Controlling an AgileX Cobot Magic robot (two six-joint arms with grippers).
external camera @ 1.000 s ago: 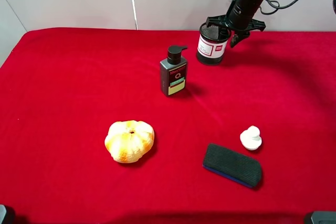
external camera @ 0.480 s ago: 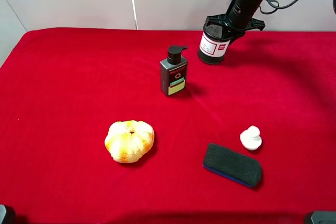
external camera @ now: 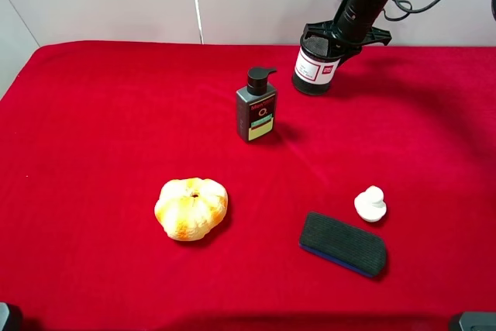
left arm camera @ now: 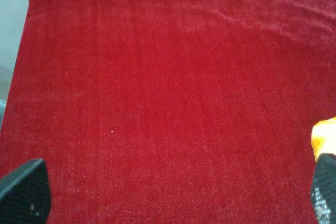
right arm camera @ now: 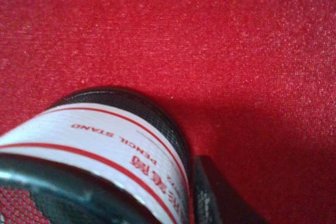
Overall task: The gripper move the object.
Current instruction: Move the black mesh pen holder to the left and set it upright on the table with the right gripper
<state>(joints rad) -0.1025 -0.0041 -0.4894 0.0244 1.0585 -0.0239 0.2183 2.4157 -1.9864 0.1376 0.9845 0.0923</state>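
Black wire-mesh pen cup (external camera: pixel 314 70) with a white, red-marked label is at the far side of the red cloth-covered table (external camera: pixel 116 114), right of centre, tilted. The right gripper (external camera: pixel 339 39) pinches its rim from above. Dark pump bottle (external camera: pixel 256 110) nearby, not touching. Over bare cloth, left gripper (left arm camera: pixel 173 192) is spread wide.

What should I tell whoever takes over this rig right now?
Left gripper: open, idle above bare red cloth.
Right gripper: shut on the rim of the pencil stand, which leans near the cloth's far edge, beyond and right of the pump bottle.
Done: grasp made.
Left: move the stand to its new spot and release it.
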